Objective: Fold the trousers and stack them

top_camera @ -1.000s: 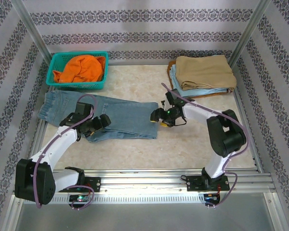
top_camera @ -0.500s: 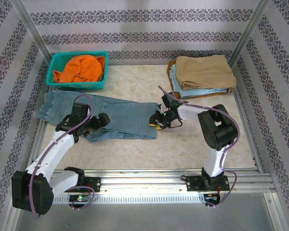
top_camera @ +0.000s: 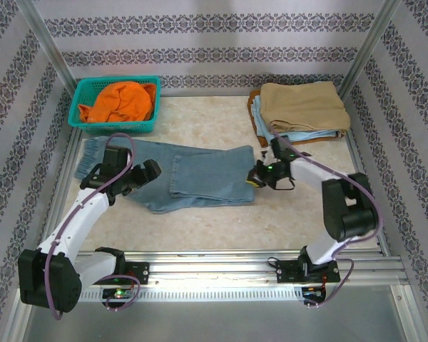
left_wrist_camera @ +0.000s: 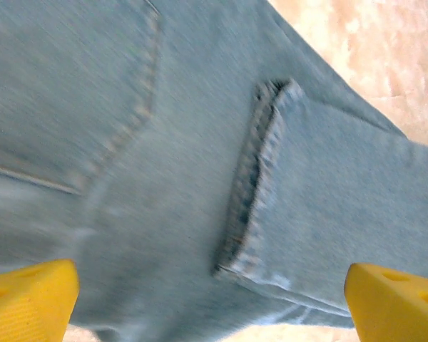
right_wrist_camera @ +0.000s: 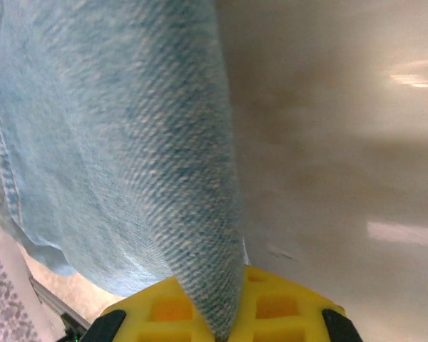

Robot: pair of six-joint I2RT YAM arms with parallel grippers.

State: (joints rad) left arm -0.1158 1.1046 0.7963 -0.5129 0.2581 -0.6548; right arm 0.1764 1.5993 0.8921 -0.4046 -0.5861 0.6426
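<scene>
Right now the trousers (top_camera: 207,178) are lying mid-counter (top_camera: 200,222), the right gripper (top_camera: 260,176) holding their right-hand edge, its fingers clamped on denim, while the left gripper (top_camera: 144,176) is hovering above them, fingers apart. Pulling one-handed is probably risking dragging the fold askew.

1. The top external view looks down from above and behind the arm bases (top_camera: 121,269) and takes in the whole worktop (top_camera: 200,221).
2. The left wrist view looks steeply down on the trousers (left_wrist_camera: 164,142) from close by, with its yellow fingertips (left_wrist_camera: 28,299) in the bottom corners.
3. The right wrist view sits nearer still, sighting along the denim to its yellow pads (right_wrist_camera: 271,306) at the bottom edge.
4. All three views share the trousers, which the top view shows spread across the worktop's middle.
</scene>
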